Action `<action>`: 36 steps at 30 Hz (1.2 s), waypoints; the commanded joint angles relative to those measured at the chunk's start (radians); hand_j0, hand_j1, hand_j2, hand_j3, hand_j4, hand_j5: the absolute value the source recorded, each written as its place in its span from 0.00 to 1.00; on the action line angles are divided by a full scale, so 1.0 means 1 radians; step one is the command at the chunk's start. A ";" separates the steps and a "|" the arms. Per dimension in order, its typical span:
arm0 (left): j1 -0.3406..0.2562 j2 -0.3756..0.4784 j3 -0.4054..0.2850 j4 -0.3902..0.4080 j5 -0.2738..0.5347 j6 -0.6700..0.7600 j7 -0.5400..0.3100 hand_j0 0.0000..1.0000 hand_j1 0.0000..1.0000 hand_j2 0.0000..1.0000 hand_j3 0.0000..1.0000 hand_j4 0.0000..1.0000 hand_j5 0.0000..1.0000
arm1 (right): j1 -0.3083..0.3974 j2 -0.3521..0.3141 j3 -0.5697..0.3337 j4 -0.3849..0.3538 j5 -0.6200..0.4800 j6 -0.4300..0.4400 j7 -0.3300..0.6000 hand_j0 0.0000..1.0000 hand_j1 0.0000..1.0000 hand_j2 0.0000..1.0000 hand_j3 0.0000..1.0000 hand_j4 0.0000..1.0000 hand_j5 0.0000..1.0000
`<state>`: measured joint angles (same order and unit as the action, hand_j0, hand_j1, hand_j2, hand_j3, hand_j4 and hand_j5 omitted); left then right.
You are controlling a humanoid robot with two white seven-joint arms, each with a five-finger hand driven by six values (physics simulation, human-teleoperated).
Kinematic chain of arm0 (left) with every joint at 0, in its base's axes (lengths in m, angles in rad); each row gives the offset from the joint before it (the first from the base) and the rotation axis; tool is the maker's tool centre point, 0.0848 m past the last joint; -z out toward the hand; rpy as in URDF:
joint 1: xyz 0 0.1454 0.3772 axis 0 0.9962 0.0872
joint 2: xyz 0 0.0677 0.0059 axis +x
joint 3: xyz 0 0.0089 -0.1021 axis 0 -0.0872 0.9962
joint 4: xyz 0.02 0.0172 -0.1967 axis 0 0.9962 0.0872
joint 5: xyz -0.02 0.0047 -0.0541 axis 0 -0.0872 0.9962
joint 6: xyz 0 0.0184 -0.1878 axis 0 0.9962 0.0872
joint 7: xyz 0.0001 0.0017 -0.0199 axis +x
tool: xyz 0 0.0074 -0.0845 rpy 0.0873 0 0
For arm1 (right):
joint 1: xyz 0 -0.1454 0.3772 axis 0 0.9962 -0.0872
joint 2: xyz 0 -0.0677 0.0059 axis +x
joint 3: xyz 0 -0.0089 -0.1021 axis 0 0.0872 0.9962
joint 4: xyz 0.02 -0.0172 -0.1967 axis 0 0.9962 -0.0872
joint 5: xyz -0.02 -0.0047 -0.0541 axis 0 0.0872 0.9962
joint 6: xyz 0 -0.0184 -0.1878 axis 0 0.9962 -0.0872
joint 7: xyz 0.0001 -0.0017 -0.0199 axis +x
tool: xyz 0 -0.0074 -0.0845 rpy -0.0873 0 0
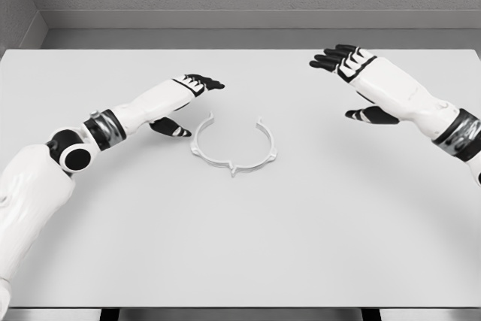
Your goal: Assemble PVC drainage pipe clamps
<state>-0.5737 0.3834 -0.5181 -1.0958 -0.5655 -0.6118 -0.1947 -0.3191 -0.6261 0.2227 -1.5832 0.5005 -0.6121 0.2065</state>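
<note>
A white PVC pipe clamp, a thin open ring with its gap facing away from me, lies flat near the middle of the white table. My left hand hovers just left of the clamp, fingers stretched out and thumb pointing down toward the table, holding nothing. My right hand is raised at the upper right, well away from the clamp, fingers extended and thumb spread, also holding nothing.
The table's far edge stops short of a grey wall at the top of the view. Its near edge runs along the bottom of the picture.
</note>
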 commanded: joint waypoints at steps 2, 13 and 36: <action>0.000 -0.001 0.000 0.002 0.007 0.001 0.000 1.00 1.00 1.00 1.00 1.00 1.00 | 0.011 -0.003 -0.034 0.005 -0.003 0.001 0.001 1.00 1.00 1.00 1.00 1.00 1.00; 0.000 -0.015 -0.011 0.017 0.007 0.001 0.000 1.00 1.00 1.00 1.00 1.00 1.00 | 0.097 -0.032 -0.114 0.032 -0.008 0.001 0.001 1.00 1.00 1.00 1.00 1.00 1.00; 0.005 -0.044 -0.011 0.010 0.007 0.001 0.000 1.00 1.00 1.00 1.00 1.00 1.00 | 0.092 -0.032 -0.109 0.031 -0.010 0.001 -0.002 1.00 1.00 1.00 1.00 1.00 1.00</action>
<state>-0.5691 0.3395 -0.5301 -1.0835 -0.5655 -0.6117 -0.1952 -0.2270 -0.6571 0.1137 -1.5522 0.4979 -0.6120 0.2046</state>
